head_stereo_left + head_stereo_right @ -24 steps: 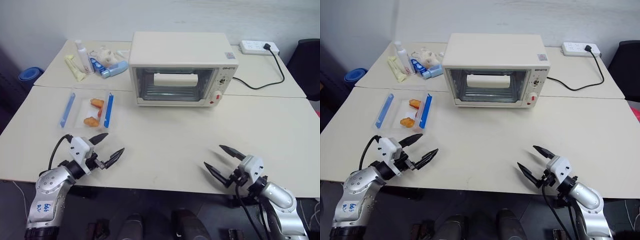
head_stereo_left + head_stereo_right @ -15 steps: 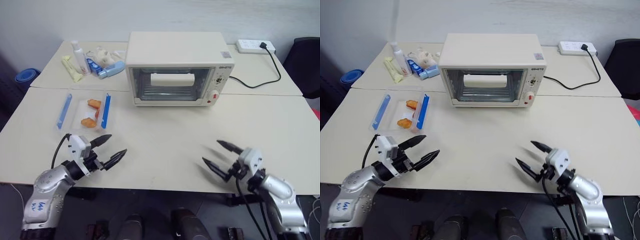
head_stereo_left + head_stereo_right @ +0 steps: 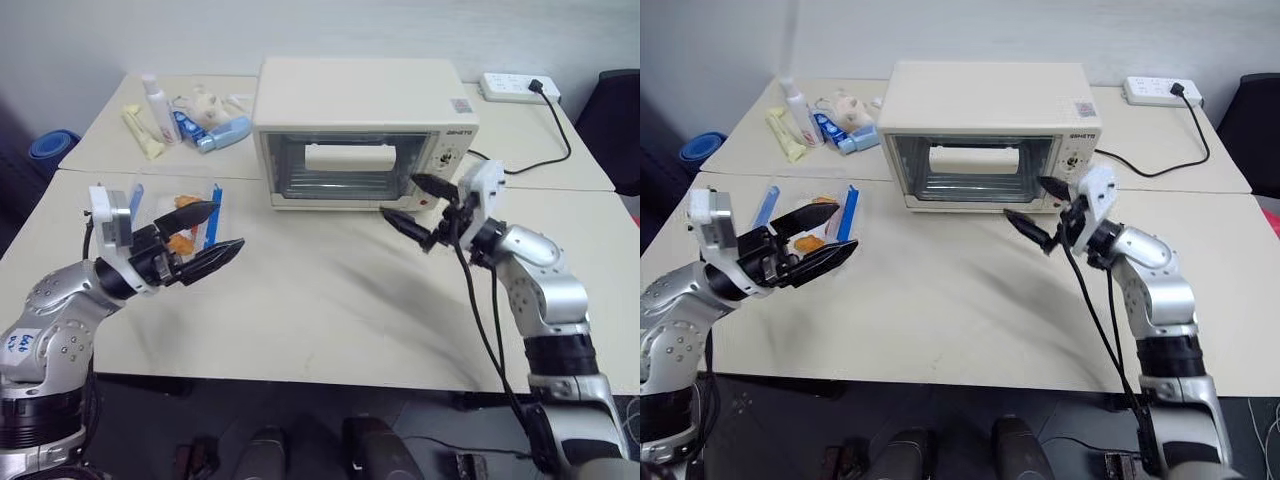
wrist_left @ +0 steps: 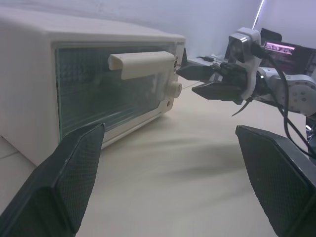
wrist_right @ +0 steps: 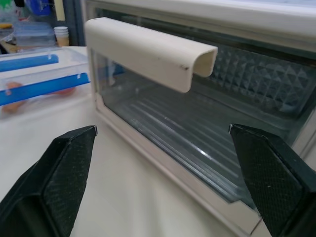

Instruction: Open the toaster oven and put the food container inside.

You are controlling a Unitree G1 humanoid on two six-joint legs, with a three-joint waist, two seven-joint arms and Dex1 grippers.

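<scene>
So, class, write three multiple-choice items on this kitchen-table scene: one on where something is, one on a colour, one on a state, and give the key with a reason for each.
1. Where is the food container relative to the toaster oven?
A. on top of it
B. on the table on the robot's left of it
C. inside it

2. What colour are the container's clip strips?
A. blue
B. red
C. green

3. How is the oven door?
A. dropped fully open
B. removed
C. shut

Key: 1 B, the container lies beside the oven near the left gripper. 2 A, two blue strips run along its sides. 3 C, the glass door stands upright with its handle ahead of the open right gripper.
</scene>
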